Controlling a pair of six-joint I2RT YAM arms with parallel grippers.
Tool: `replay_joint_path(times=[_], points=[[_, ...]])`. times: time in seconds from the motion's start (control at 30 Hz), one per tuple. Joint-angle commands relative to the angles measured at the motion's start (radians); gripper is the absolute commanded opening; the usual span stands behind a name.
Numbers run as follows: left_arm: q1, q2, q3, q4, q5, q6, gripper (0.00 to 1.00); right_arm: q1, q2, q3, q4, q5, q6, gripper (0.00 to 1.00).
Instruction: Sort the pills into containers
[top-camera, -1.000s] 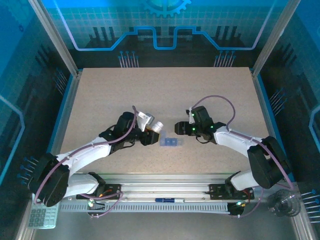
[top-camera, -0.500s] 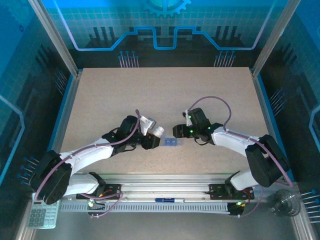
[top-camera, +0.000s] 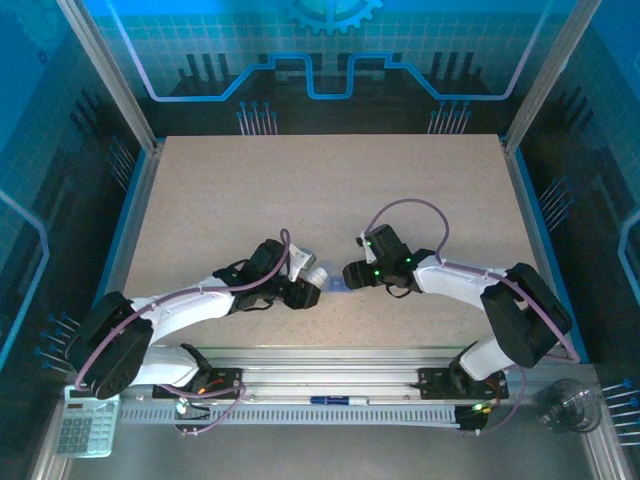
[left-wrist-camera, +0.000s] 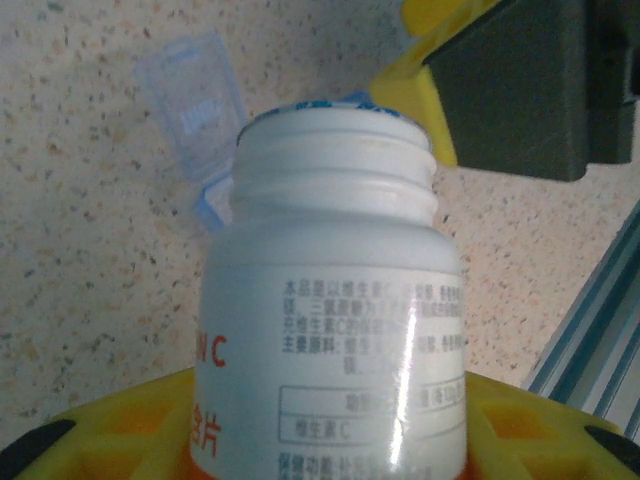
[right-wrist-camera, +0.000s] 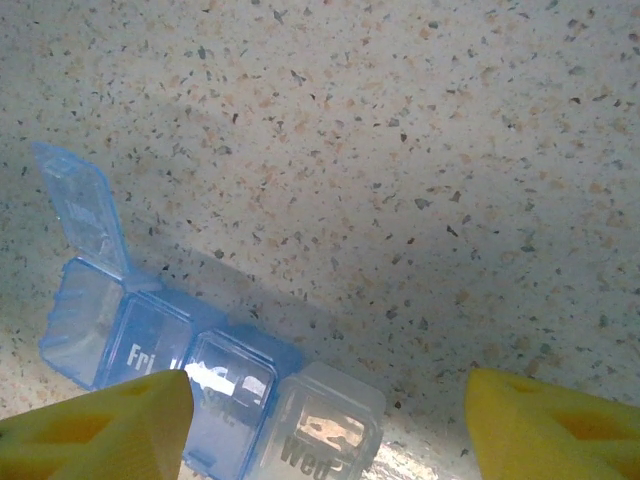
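Note:
My left gripper (top-camera: 303, 288) is shut on a white-labelled bottle (left-wrist-camera: 335, 300) with orange print, gripped low between its yellow fingers (left-wrist-camera: 110, 430). The bottle's threaded neck (top-camera: 316, 274) has no cap and points at the blue translucent pill box (top-camera: 334, 288). In the right wrist view the pill box (right-wrist-camera: 160, 350) lies at lower left, its end lid (right-wrist-camera: 82, 212) standing open. My right gripper (right-wrist-camera: 325, 430) hangs open just over the box, one yellow fingertip (right-wrist-camera: 100, 425) beside the "Fri" cell. The pills are hidden.
The right gripper's black body and yellow finger (left-wrist-camera: 530, 80) sit close beyond the bottle mouth. The aluminium rail (top-camera: 320, 360) runs along the table's near edge. A calculator (top-camera: 85, 432) lies at bottom left and a clear cup (top-camera: 570, 405) at bottom right.
Both grippers have come down and toward the near edge, closing in on the pill box from either side. The bottle neck has dropped closer to the box.

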Motion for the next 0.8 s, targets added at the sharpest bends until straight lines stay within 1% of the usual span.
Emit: replay_joint_path(times=[0.0, 0.27, 0.77], points=[[-0.014, 0.023, 0.028, -0.063, -0.027, 0.007, 0.0, 0.02, 0.023, 0.029, -0.023, 0.024, -0.012, 0.73], [-0.035, 0.094, 0.103, -0.171, -0.06, 0.057, 0.0, 0.024, 0.048, 0.037, -0.02, 0.026, -0.002, 0.73], [-0.061, 0.167, 0.194, -0.275, -0.094, 0.106, 0.0, 0.024, 0.054, 0.023, -0.01, 0.024, 0.01, 0.73]])
